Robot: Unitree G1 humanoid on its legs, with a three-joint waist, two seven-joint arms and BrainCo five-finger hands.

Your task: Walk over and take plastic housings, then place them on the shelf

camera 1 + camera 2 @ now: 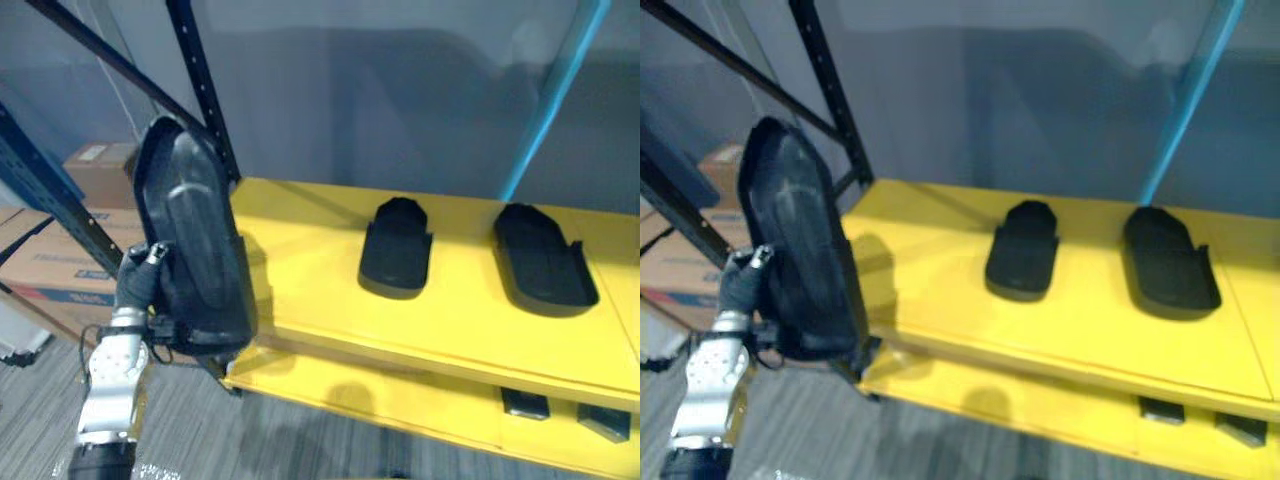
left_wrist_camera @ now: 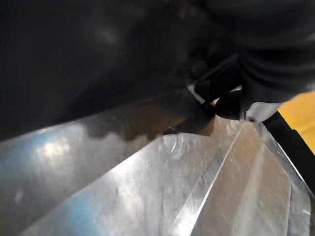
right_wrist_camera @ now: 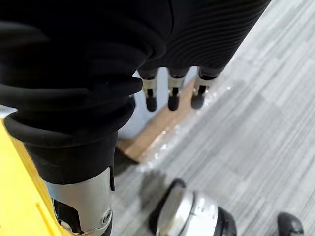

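Observation:
A large black plastic housing (image 1: 195, 240) stands upright at the left end of the yellow shelf (image 1: 300, 290), off the board, with my left hand (image 1: 140, 282) shut on its near edge from the left. In the left wrist view the housing's dark shell (image 2: 88, 54) looms close, with a dark fingertip (image 2: 229, 104) pressed against it. Two more black housings lie flat on the shelf board, one in the middle (image 1: 396, 247) and one to the right (image 1: 543, 258). My right hand (image 3: 170, 93) hangs low over the carpet, its fingers straight and holding nothing.
A black perforated upright (image 1: 205, 90) with a diagonal brace rises just behind the held housing; a blue post (image 1: 555, 95) stands at the back right. Small dark parts (image 1: 525, 403) lie on the lower shelf. Cardboard boxes (image 1: 50, 270) are stacked to the left.

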